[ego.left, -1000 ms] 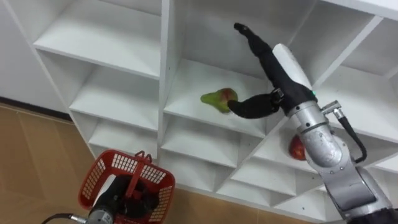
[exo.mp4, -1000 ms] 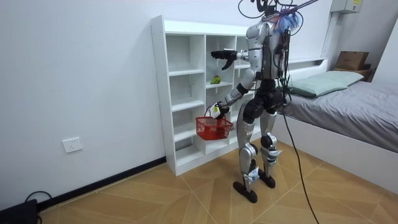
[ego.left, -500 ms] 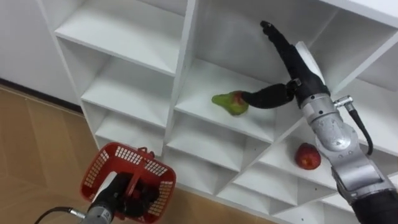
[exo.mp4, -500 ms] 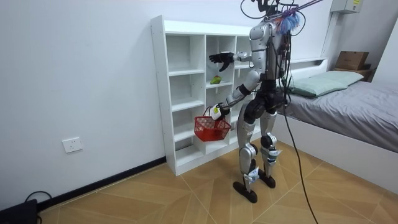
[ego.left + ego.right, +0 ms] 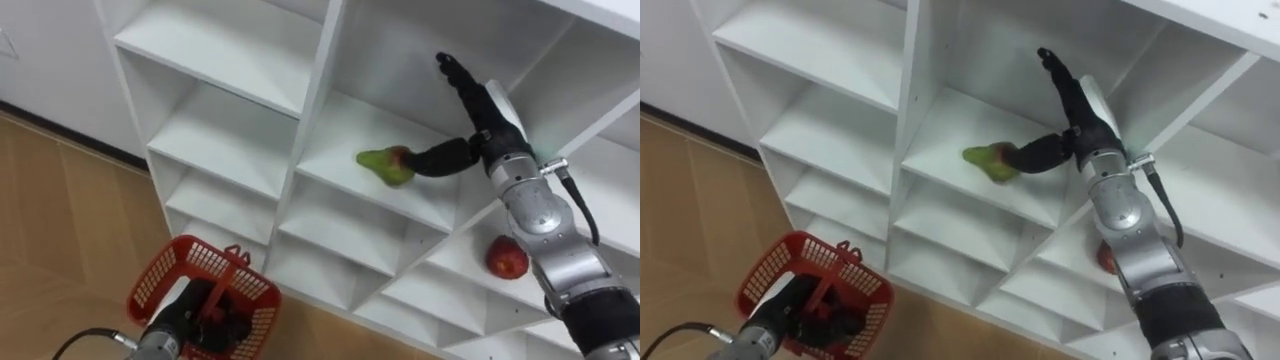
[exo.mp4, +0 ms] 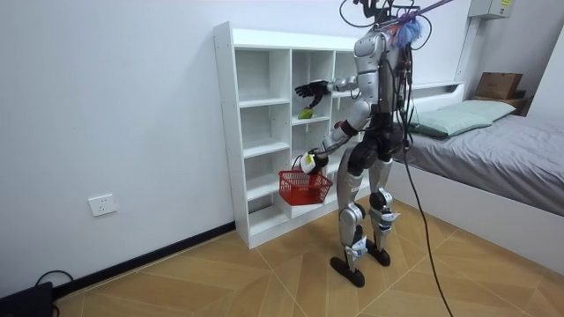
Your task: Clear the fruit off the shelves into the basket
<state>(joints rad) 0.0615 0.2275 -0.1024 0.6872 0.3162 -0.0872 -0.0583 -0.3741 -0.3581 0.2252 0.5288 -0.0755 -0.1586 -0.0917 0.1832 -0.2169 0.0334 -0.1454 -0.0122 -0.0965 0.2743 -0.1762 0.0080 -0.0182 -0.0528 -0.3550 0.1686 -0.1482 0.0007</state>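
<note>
Left eye view: right hand (image 5: 488,128) at pear (image 5: 383,165) (left hand (image 5: 200,322), basket (image 5: 152,280))

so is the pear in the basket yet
No, on the shelf: the pear lies there beside the thumb of the open right hand; the left hand holds the basket.

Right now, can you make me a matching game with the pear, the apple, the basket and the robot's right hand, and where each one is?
Things:
1 pear
2 apple
3 basket
4 right hand

Places:
A hanging from the left hand
B open, reaching into a compartment
C one compartment lower, to the right
D lying on the closet shelf, beside the thumb

Pairs: 1-D, 2-C, 3-A, 4-B
</note>
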